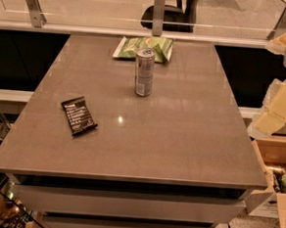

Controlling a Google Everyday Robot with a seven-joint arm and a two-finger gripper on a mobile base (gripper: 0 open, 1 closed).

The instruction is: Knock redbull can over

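The redbull can (144,72) stands upright on the grey table (180,138), toward the far middle. It is slim and silver-grey with a bluish top rim. My gripper (274,115) shows as cream-coloured arm parts at the right edge of the view. It is off the table's right side, well to the right of the can and apart from it.
A green chip bag (143,47) lies flat just behind the can at the far edge. A flat black snack wrapper (78,115) lies on the left half. A glass railing with metal posts (159,11) runs behind the table. A cardboard box (279,169) sits on the floor at the right.
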